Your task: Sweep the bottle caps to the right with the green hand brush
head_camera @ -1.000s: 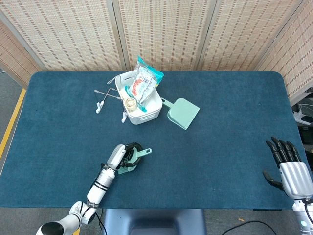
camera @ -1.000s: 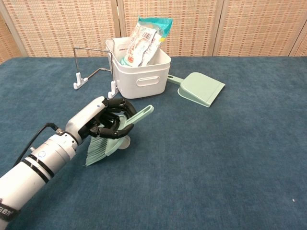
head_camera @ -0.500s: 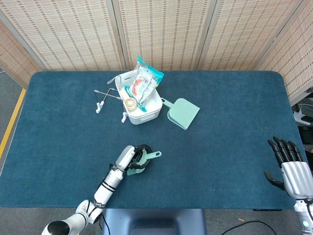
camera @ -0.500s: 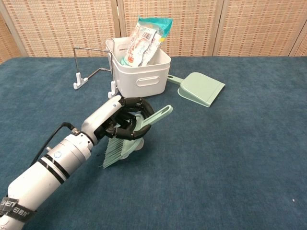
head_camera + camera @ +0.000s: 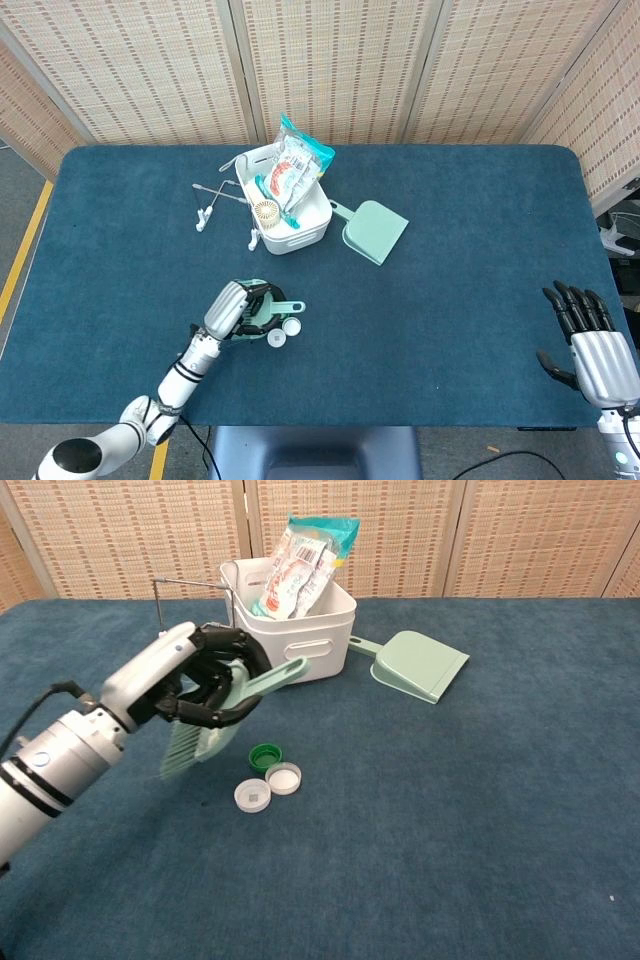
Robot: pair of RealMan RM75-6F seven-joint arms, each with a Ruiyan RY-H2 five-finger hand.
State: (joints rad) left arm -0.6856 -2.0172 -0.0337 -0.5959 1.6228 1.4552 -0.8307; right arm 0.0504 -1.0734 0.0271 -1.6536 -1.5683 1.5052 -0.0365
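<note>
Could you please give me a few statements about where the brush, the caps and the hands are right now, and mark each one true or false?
1. The left hand holds the green hand brush. True.
2. The brush bristles rest on the bottle caps. False: the brush is lifted, up and to the left of them.
3. Three caps lie close together on the blue table, one green and two white. True.
4. The right hand grips the green dustpan. False: it holds nothing, at the table's right edge; the dustpan lies beside the white bin.
</note>
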